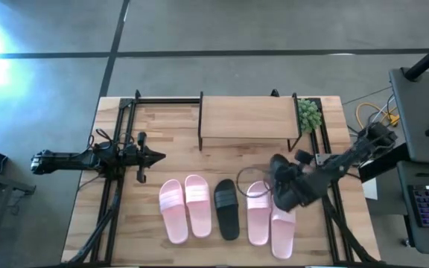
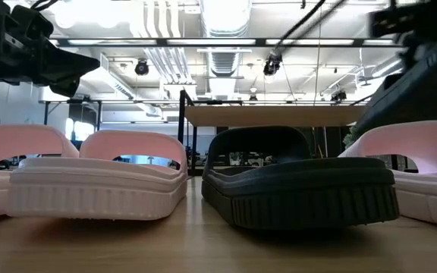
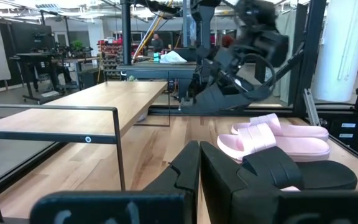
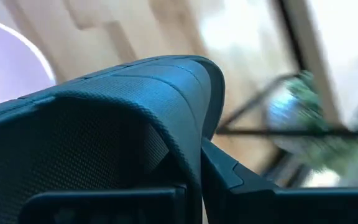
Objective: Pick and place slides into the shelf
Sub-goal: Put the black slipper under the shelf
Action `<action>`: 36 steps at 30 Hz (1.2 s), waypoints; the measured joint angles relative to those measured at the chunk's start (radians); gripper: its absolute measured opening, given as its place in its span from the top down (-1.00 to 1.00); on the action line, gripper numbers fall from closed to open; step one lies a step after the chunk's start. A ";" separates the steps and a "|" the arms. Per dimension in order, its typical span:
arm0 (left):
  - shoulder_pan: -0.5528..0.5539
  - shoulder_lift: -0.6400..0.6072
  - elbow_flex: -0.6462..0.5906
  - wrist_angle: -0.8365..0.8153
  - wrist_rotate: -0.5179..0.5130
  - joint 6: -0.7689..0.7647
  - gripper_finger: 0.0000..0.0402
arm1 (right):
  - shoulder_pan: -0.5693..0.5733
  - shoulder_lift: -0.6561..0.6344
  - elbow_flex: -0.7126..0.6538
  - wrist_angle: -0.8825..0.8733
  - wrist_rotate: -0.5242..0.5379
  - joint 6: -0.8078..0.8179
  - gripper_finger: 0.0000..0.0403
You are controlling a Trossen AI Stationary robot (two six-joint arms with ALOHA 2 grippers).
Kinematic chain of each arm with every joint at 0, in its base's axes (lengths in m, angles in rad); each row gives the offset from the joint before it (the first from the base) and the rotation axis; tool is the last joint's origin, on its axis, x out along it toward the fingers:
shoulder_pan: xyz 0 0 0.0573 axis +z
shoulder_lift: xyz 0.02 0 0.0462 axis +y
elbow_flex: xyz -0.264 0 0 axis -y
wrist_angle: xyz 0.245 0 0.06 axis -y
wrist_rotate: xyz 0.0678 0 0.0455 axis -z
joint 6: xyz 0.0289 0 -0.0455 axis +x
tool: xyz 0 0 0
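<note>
Shelf [image 1: 248, 117] at the far middle of the desk [image 1: 162, 134]: top board bare, nothing seen on or under it, so no slide is placed yet.

One black slide [image 4: 104, 137] is up off the desk, w/ the right gripper [image 1: 283, 186] closed on its strap; the wrist view shows the fingers [image 4: 241, 180] pinching the strap edge. It hangs above the near-right part of the desk, over the right pink pair, well short of the shelf. Motion blur around it in the top view, so exact tilt is hard to read.

Still on the desk in a near row, left to right: two pink slides [image 1: 185, 208], touching side by side; the other black slide [image 1: 226, 208] just beside them; two more pink slides [image 1: 270, 223], partly under the right arm.

Left gripper [image 1: 155, 157] waits at the left side of the desk, fingers together, holding nothing.

Judgement: about one-sixth begun, none finished. Left to do: carry this black one to the shelf, set it down, then five more pick-ups. A small green plant [image 1: 309, 114] sits just right of the shelf, something to steer clear of.
</note>
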 joint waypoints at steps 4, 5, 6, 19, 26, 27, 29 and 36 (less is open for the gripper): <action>0.000 0.000 0.000 0.000 0.000 0.000 1.00 | -0.143 -0.063 -0.066 0.131 -0.040 -0.240 0.93; 0.000 0.000 0.000 0.000 0.000 0.000 1.00 | -0.176 -0.070 -0.080 0.125 -0.036 -0.278 0.93; 0.000 0.000 0.000 0.000 0.000 0.000 1.00 | -0.210 -0.075 -0.094 0.123 -0.030 -0.314 0.93; 0.000 0.000 0.000 0.000 0.000 0.000 1.00 | -0.357 -0.042 -0.171 0.257 -0.053 -0.543 0.93; 0.000 0.000 0.000 0.000 0.000 0.000 1.00 | -0.379 0.036 -0.160 0.262 -0.030 -0.494 0.93; 0.000 0.000 0.000 0.000 0.000 0.000 1.00 | -0.385 0.051 -0.160 0.262 -0.030 -0.471 0.93; 0.000 0.000 0.000 0.000 0.000 0.000 1.00 | -0.395 0.079 -0.159 0.260 -0.030 -0.429 0.93; 0.000 0.000 0.000 0.000 0.000 0.000 1.00 | -0.422 0.182 -0.138 0.262 -0.003 -0.406 0.71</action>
